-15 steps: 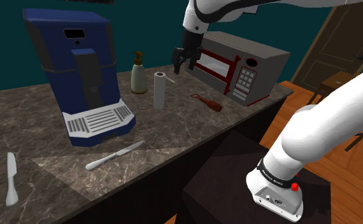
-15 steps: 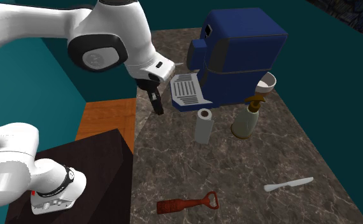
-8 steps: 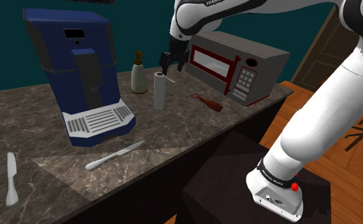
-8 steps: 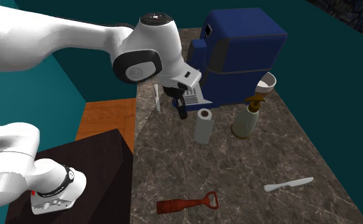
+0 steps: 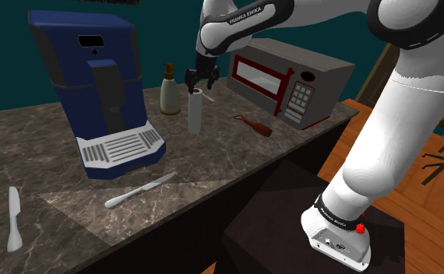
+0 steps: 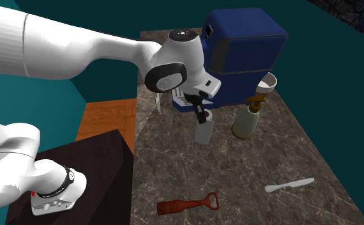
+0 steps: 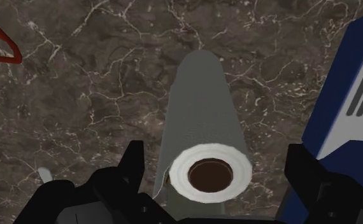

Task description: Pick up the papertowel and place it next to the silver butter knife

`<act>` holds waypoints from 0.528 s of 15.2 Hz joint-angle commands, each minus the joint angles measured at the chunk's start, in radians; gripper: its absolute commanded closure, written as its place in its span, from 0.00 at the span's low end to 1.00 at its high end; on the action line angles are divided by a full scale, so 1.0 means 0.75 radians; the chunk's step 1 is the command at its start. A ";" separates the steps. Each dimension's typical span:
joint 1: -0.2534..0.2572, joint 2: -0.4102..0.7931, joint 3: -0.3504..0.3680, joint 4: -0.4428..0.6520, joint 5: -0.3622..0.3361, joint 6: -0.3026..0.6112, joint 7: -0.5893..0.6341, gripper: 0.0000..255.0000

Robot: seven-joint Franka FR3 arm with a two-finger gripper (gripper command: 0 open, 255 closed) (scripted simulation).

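Jaws: mine stand apart, my gripper [image 5: 200, 81] just over the upright paper towel roll [image 7: 202, 108], not touching it. Roll: on the veined counter [image 5: 213, 167], between blue coffee machine [image 5: 96, 86] and red bottle opener [image 5: 253, 125]. Near it: soap bottle [image 5: 169, 93]. Well apart: silver butter knife [image 5: 141, 190].

White Franka arm [image 5: 403, 101] rises from its base [image 5: 339, 227] at the shoulder view's lower right. Elbow is high and the forearm reaches toward the upper left. Wrist [image 5: 240, 19] is bent over, with the black gripper [image 5: 198, 80] pointing straight down. In the wrist view the fingers [image 7: 133, 167] are spread wide, with no contact on either inner face.
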 commanded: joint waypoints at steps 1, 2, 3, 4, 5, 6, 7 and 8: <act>0.000 0.031 -0.002 0.001 -0.006 0.032 0.003 0.00; 0.000 0.042 -0.002 -0.003 -0.008 0.047 0.005 0.00; 0.000 0.053 -0.003 -0.008 -0.011 0.062 0.006 0.00; 0.000 0.064 -0.003 -0.011 -0.013 0.076 0.008 0.00; 0.000 0.070 -0.004 -0.014 -0.014 0.085 0.008 0.00; 0.000 0.070 -0.004 -0.014 -0.014 0.085 0.009 0.00; 0.000 0.070 -0.004 -0.014 -0.014 0.085 0.009 0.00; 0.000 0.070 -0.004 -0.014 -0.014 0.085 0.009 0.00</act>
